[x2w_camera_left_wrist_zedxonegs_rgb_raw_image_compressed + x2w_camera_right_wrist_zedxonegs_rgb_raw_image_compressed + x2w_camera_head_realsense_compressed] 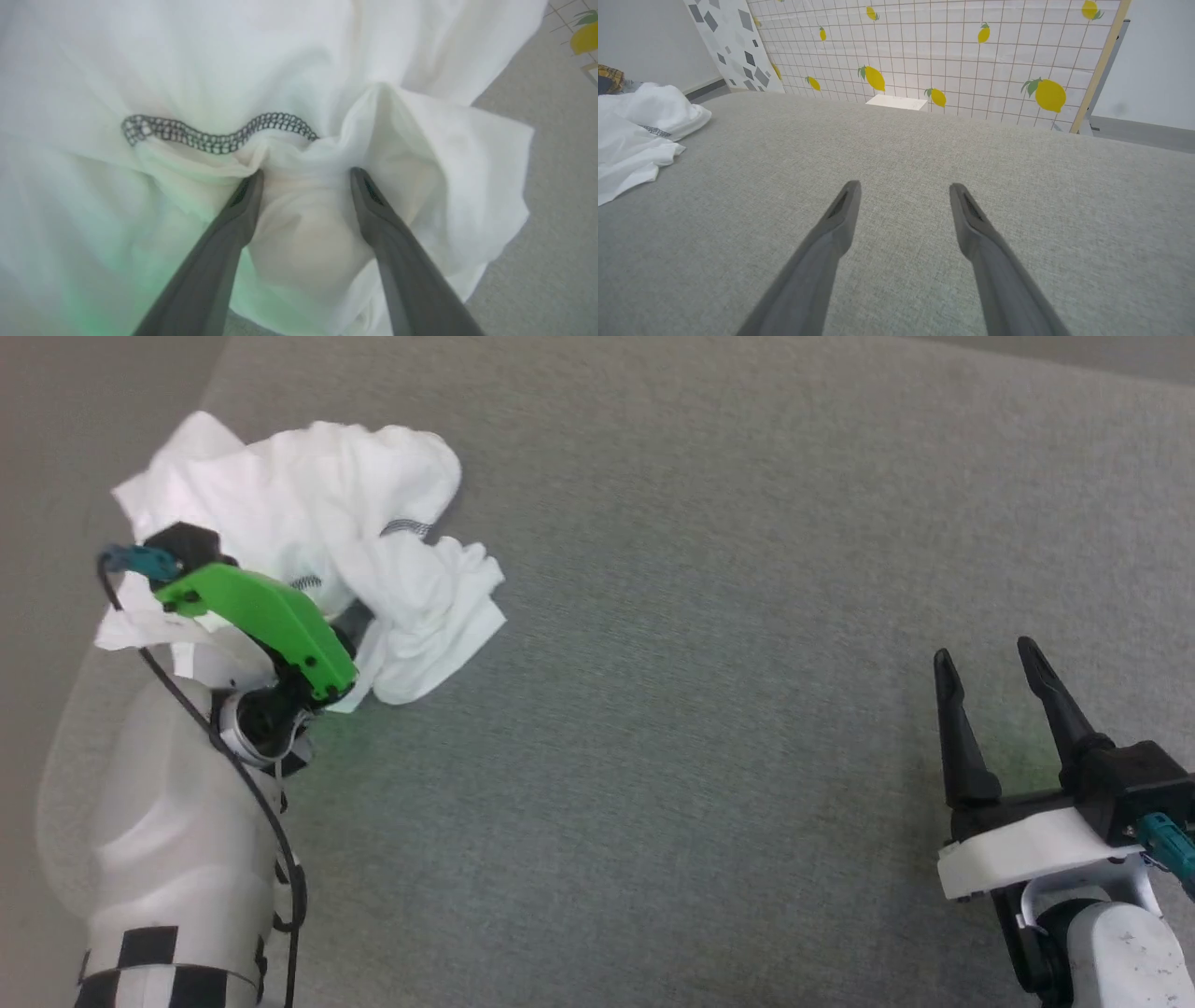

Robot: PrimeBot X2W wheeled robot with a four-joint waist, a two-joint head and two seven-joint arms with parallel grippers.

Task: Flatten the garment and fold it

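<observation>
Reaching with the left claw (355,621) into a large white long-sleeved cotton shirt with dark grey stitched seams (327,513), heaped at upper left of the head view on the grey fabric-covered table (709,616); holding the right claw (985,653) parted and empty at lower right. Left wrist view: straddling a fold below the wavy seam, fingers apart, nothing clamped. Right wrist view: shirt at left edge, well apart. Seemingly barely begun: flattening and folding all left.

We see a mock home set in a robot lab, prob.: wide grey woven-fabric pad (896,154) backed by a propped white tile-grid panel w/ yellow lemons (952,51), pale wooden edge post (1098,70), grey-shard patterned board (733,42), plain pale wall (1157,46).
</observation>
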